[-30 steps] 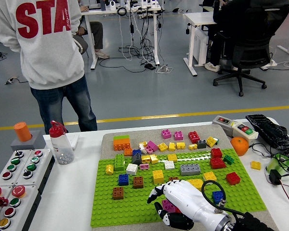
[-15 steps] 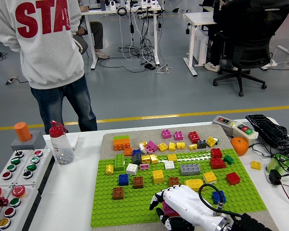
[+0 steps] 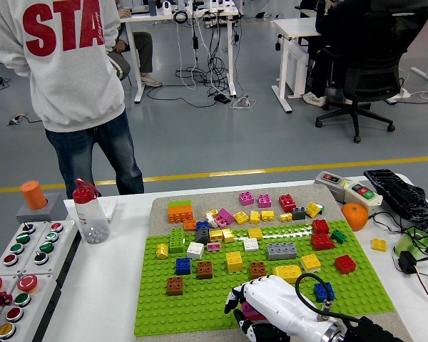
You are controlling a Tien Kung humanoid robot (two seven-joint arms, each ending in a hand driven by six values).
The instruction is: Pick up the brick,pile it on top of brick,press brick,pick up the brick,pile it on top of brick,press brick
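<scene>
Magenta brick [image 3: 252,311] low on the green baseplate [image 3: 200,306], near its front edge, mostly covered; only a small pink patch visible under the white right hand [image 3: 265,310]; fingers [image 3: 237,299] curled down around that brick, black fingertips touching or just above the plate; held or merely covered, cannot tell for certain, though wrapped closely. Right arm entering from the lower right corner, black cable looped over the wrist.

Just beyond the hand: yellow brick [image 3: 288,272], brown brick [image 3: 257,268], blue brick [image 3: 323,291] to its right. Farther up the plate, scattered bricks: yellow [image 3: 234,261], brown [image 3: 204,269], blue [image 3: 182,266], another brown [image 3: 175,286], grey [image 3: 281,250], white [image 3: 195,250], green stack [image 3: 176,240], red [image 3: 345,263]; orange brick with green top [image 3: 180,211] at the far left corner; pink pair [image 3: 255,199] along the far edge.

Off the plate on the white table [image 3: 114,285]: clear bottle with red cap [image 3: 91,212] to the left, button panels [image 3: 21,263] at the left edge, orange ball [image 3: 354,215] and black keyboard [image 3: 401,194] to the right.

Beyond the table, a person in a grey sweatshirt [image 3: 64,57] standing with back turned, well apart from the bricks.
</scene>
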